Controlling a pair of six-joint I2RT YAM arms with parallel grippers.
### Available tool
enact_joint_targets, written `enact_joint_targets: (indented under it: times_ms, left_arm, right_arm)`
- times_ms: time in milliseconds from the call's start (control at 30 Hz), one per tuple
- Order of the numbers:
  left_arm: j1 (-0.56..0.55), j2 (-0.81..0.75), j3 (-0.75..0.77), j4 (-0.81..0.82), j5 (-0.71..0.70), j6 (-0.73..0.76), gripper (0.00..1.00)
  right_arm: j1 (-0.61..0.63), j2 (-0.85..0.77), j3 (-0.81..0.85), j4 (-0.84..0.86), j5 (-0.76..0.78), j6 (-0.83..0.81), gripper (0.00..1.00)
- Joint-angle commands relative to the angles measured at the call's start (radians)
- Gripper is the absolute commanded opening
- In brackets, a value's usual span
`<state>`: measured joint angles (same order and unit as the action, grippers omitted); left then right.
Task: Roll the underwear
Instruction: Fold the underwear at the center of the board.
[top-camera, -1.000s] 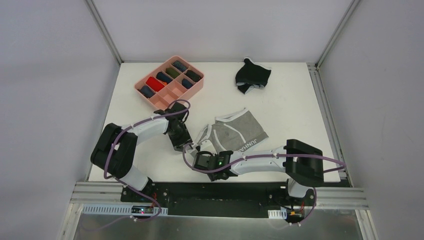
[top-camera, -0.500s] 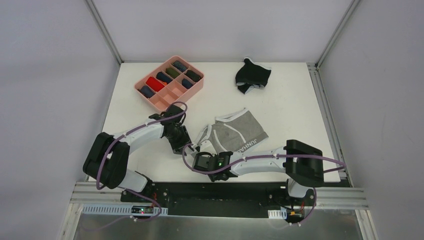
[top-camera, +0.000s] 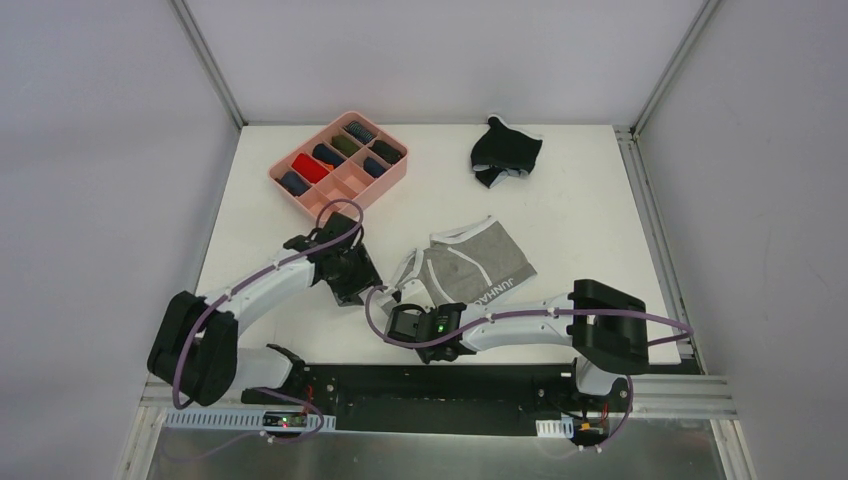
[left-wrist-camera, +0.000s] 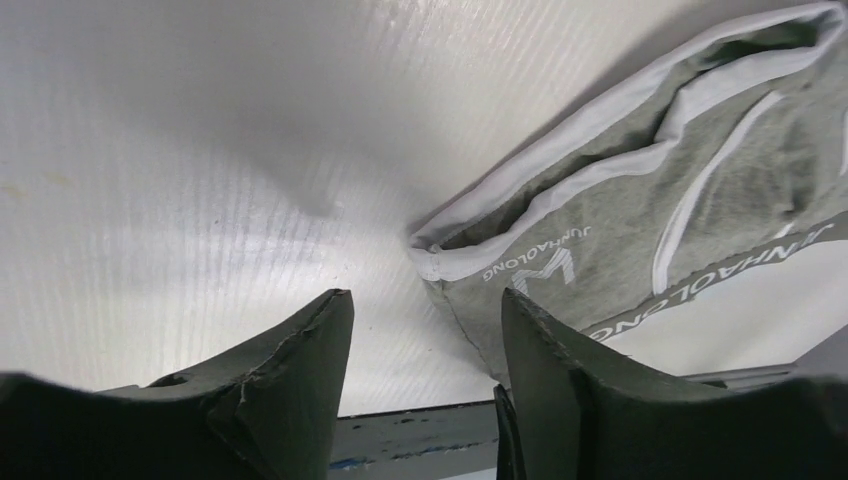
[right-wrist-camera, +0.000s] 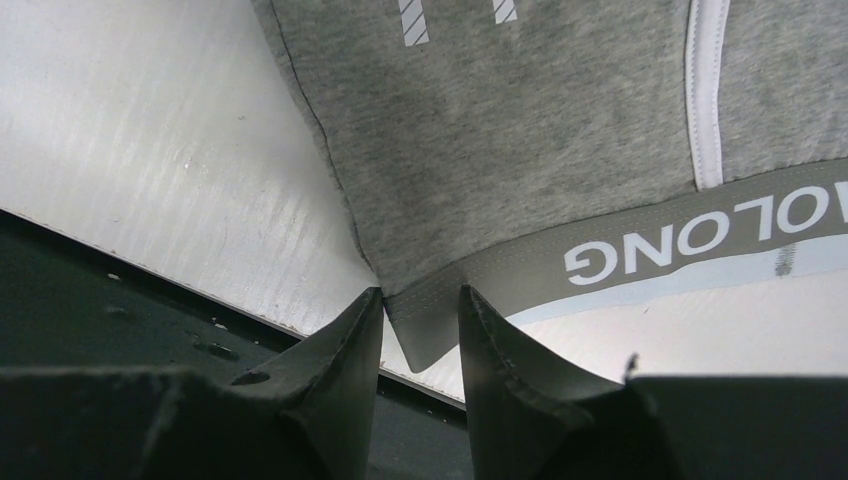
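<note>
The grey underwear (top-camera: 472, 268) lies spread on the table's near middle, waistband lettering up, and fills the right wrist view (right-wrist-camera: 520, 120). Its waistband corner (right-wrist-camera: 418, 335) lies flat between the tips of my right gripper (right-wrist-camera: 420, 300), near the table's front edge; a gap shows between the jaws, so it is open. That right gripper (top-camera: 403, 308) sits at the cloth's near-left corner. My left gripper (top-camera: 356, 292) stands just left of the cloth, open and empty (left-wrist-camera: 425, 305), with the folded white-trimmed edge (left-wrist-camera: 560, 230) ahead and to its right. The black underwear (top-camera: 506, 152) lies crumpled at the far right.
A pink compartment tray (top-camera: 300, 196) with several rolled items stands at the far left. The table's front edge (right-wrist-camera: 200, 290) and a dark rail run right under the right gripper. White walls close in the table on both sides.
My left gripper has opened wider and risen a little, still beside the grey underwear's edge. The right arm and the cloth have stayed where they were.
</note>
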<state>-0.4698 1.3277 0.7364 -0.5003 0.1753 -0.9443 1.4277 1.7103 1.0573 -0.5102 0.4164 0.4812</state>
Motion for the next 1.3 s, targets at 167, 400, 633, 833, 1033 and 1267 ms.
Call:
enact_joint_targets:
  times_ms: [167,400,633,833,1033,1267]
  left_arm:
    - [0.002,-0.017,-0.03,0.035,-0.012,-0.012,0.48]
    - [0.001,0.085,-0.015,0.061,0.045,0.039,0.53]
    - [-0.003,0.13,-0.006,0.092,0.05,0.044,0.43]
    - [-0.007,0.149,-0.008,0.102,0.049,0.048,0.34]
    - [-0.007,0.162,-0.015,0.1,0.024,0.053,0.07]
    - [-0.007,0.126,-0.025,0.091,-0.005,0.031,0.0]
  right_arm:
    - [0.008,-0.032,0.018,-0.011,0.031,0.019,0.36]
    - [0.009,-0.029,0.017,-0.014,0.031,0.033,0.36]
    - [0.01,-0.026,0.021,-0.022,0.033,0.036,0.36]
    - [0.01,-0.027,0.024,-0.029,0.043,0.038,0.36]
    - [0.021,-0.048,0.023,-0.031,0.066,0.031,0.36]
    - [0.049,-0.03,0.043,-0.034,0.067,0.007,0.36]
